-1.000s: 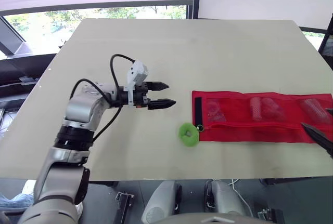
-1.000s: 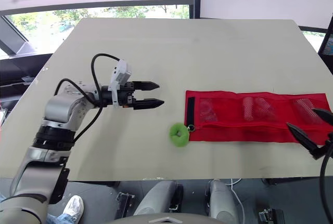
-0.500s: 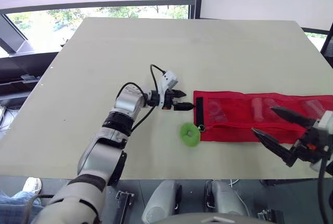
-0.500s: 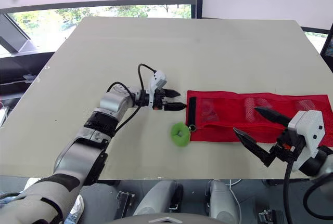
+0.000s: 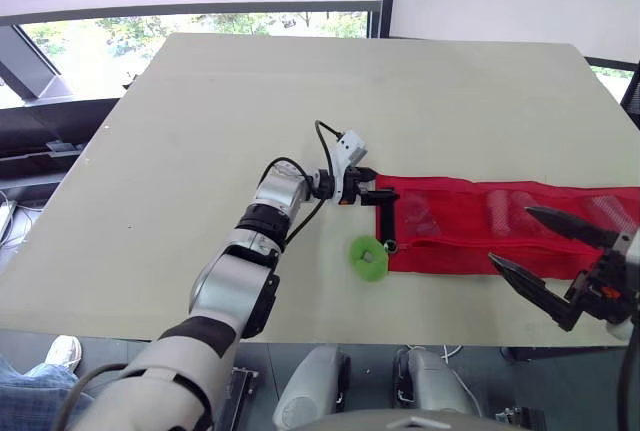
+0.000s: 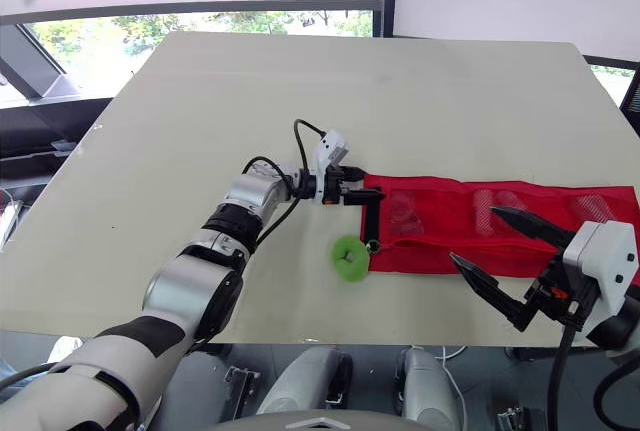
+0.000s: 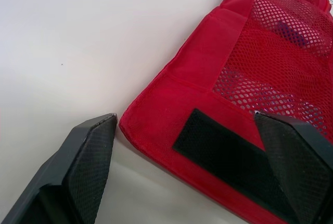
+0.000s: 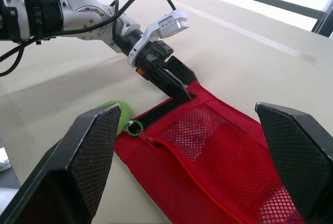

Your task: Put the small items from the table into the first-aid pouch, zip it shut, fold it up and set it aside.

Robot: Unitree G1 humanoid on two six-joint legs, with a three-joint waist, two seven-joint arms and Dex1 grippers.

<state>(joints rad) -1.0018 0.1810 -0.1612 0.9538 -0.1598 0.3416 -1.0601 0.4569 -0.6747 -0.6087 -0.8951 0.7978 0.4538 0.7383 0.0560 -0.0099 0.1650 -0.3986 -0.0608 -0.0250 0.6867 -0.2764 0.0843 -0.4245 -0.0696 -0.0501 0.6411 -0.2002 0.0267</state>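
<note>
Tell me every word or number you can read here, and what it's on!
None can be read anywhere.
Red mesh fabric pouch: no lettering shows.
Black rectangular strip at its end: blank.
Round green tag by its zip: blank.

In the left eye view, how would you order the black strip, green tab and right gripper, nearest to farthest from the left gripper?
1. black strip, at the left gripper's tips.
2. green tab, closer to the robot.
3. right gripper, far right.
</note>
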